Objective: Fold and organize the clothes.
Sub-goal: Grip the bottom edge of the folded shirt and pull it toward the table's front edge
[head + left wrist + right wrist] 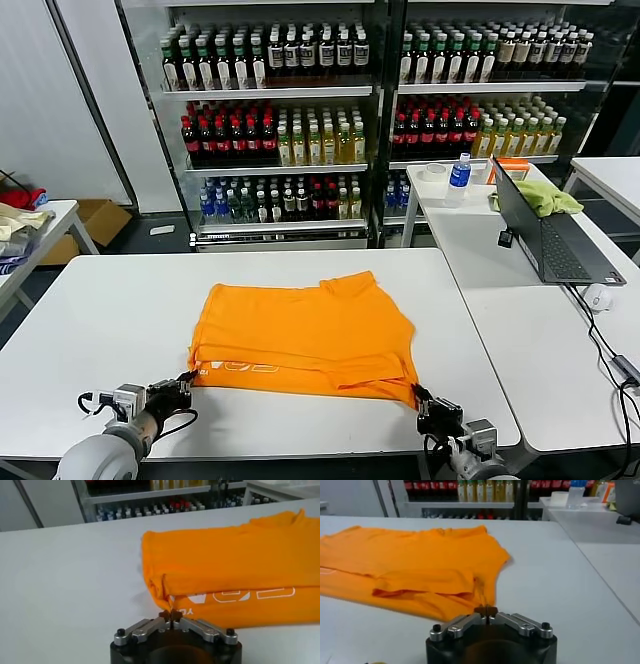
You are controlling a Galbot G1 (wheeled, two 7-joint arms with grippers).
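Note:
The clothes, one orange T-shirt (pixel 305 335), lie flat and partly folded on the white table (pixel 110 320), with white lettering along the near hem (pixel 250 595). My left gripper (pixel 186 381) is shut on the shirt's near left corner; in the left wrist view (pixel 170 614) a pinch of orange cloth sits between the tips. My right gripper (pixel 419 396) is shut on the near right corner, and the right wrist view (pixel 485 610) shows cloth rising from the closed tips. Both grippers sit low at the table's front edge.
A second white table (pixel 500 260) adjoins on the right, carrying a laptop (pixel 545 235), a mouse (pixel 598 296), a water bottle (pixel 459 178) and a yellow-green cloth (pixel 545 197). Drink shelves (pixel 290 120) stand behind. A garment pile (pixel 20 215) lies on a side table at far left.

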